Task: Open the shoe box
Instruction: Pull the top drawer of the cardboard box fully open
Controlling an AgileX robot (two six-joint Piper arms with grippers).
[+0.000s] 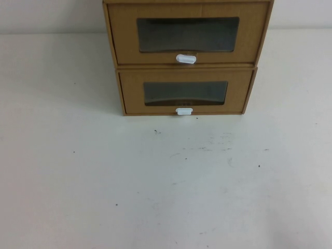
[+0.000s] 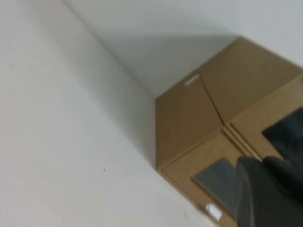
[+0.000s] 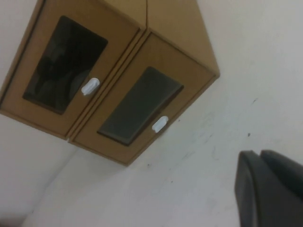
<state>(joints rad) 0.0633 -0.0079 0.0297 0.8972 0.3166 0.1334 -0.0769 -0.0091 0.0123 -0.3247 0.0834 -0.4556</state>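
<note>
At twelve o'clock on the table (image 1: 78, 181), two stacked shoe boxes (image 1: 129, 93) sit closed, with white pull tabs (image 1: 184, 111) facing the robot for easy hooking. Back near five o'clock the right gripper (image 3: 270, 189) hangs pinched shut. Near seven is the left gripper (image 2: 270, 194); cannot tell its state.

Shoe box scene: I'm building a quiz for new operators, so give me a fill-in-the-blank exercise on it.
1. The shoe box has ____ stacked drawers, both closed.
2. Each drawer front carries a ____ handle.
3. The right hand, shut, hangs over the table, holding ____.
4. The left hand hangs off the box's ____ side, clear of it.
Missing words: two; white; nothing; left.
</note>
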